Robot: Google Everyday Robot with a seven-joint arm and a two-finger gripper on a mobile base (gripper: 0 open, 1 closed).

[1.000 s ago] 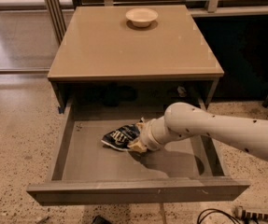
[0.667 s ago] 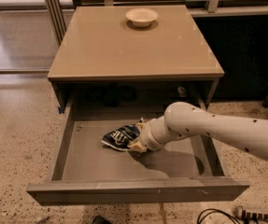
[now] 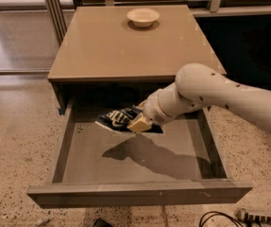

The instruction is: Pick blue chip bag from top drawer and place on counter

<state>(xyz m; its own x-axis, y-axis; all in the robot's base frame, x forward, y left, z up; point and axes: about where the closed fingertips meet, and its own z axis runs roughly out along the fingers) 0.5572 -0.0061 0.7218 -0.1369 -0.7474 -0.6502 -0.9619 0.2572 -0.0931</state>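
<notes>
Bag (image 3: 117,119) held in claw (image 3: 139,123), jaws clamped on its right end. The bag sticks out to the claw's left, clear of the drawer (image 3: 88,167) floor, with its shadow on the floor below the claw. Grasp and lift judged done. Left to do: carry up to counter (image 3: 106,46), above and behind the claw, then release. Bowl (image 3: 143,17) sits well behind the claw, near the counter's back edge. Bag print: white marks on navy, not legible, no brand readable
</notes>
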